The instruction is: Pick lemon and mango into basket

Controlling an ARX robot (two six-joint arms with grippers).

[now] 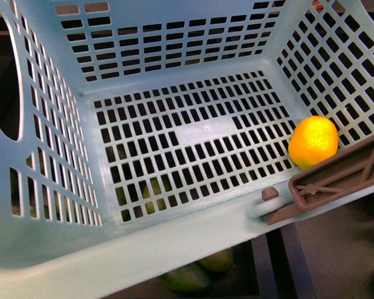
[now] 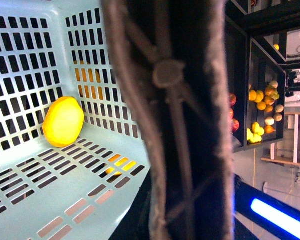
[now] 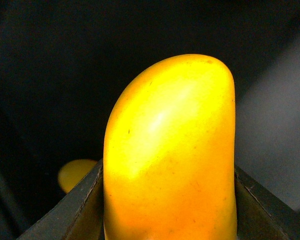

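The light teal basket (image 1: 174, 243) fills the front view, seen from above. The lemon (image 1: 313, 141) lies on its slotted floor in the right corner, next to the brown handle (image 1: 336, 177). In the left wrist view the lemon (image 2: 63, 121) rests against the basket's wall (image 2: 20, 60). My left gripper is shut on the basket; the brown handle (image 2: 175, 120) fills that view and hides the fingers. My right gripper (image 3: 170, 220) is shut on the mango (image 3: 172, 150), which stands large and orange-yellow between the dark fingers (image 3: 80, 210). Neither arm shows in the front view.
Dark green oval fruits (image 1: 193, 274) lie below the basket's near rim. A dark shelf unit with several mixed fruits (image 2: 262, 105) stands beyond the basket. Another yellow fruit (image 3: 75, 172) lies in the dark behind the mango.
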